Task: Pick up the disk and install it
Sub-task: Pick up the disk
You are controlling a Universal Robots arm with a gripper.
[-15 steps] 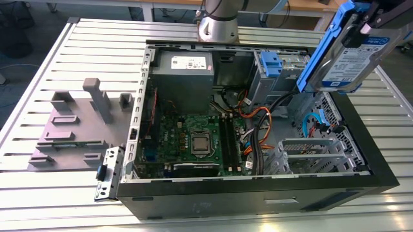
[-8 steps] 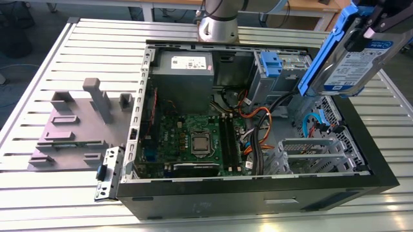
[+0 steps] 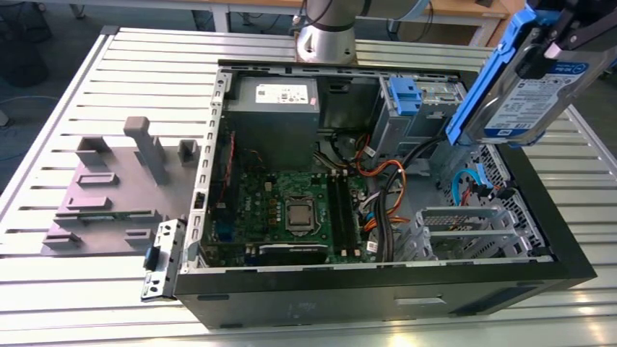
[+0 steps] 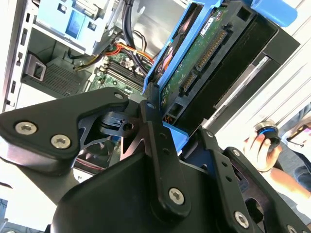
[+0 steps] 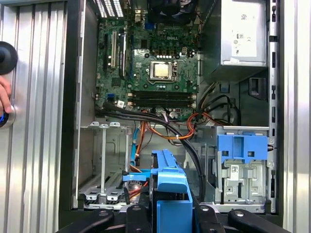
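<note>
The disk (image 3: 525, 90), silver with a white-and-blue label in its blue carrier, hangs tilted in the air above the open computer case (image 3: 568, 253), on the exterior view's right. The gripper (image 4: 163, 124) is clamped on the carrier's edge. Below lie the motherboard (image 5: 150, 68), the blue bracket (image 5: 242, 148) on the drive bay, and the power supply (image 3: 273, 119).

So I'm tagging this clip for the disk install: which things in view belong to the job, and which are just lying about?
Job:
- disk, held tilted above the open case
- pincer, shut on the disk's blue carrier
- empty silver metal drive cage

Lying about:
- grey fixture block on the slatted table
- power supply
- motherboard
- a person's hand
</note>
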